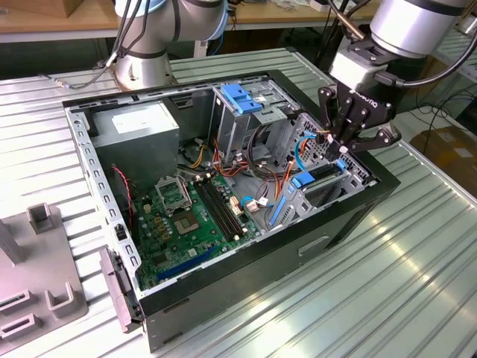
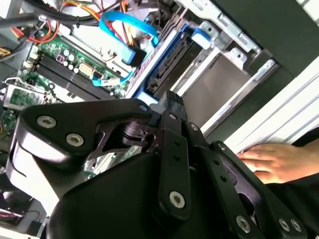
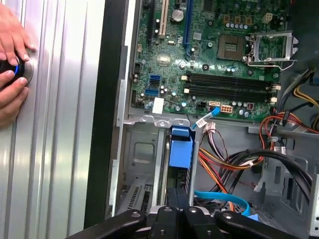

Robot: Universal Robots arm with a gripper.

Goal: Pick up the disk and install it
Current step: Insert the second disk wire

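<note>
Exterior view, pincer [image 1: 344,151] over disk [image 1: 317,177], cables [image 1: 262,160] beside, drive cage [image 1: 242,112] near.

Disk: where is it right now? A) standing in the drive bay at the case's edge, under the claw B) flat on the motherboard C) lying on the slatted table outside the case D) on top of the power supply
A: the disk in its blue rail frame stands in the bay slot inside the case, with the claw directly over it.

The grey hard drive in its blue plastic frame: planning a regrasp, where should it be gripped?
Probably the upturned edge of the hard drive, pinched across its thickness from above: it stands on edge in a metal bay, flat faces walled in.
</note>
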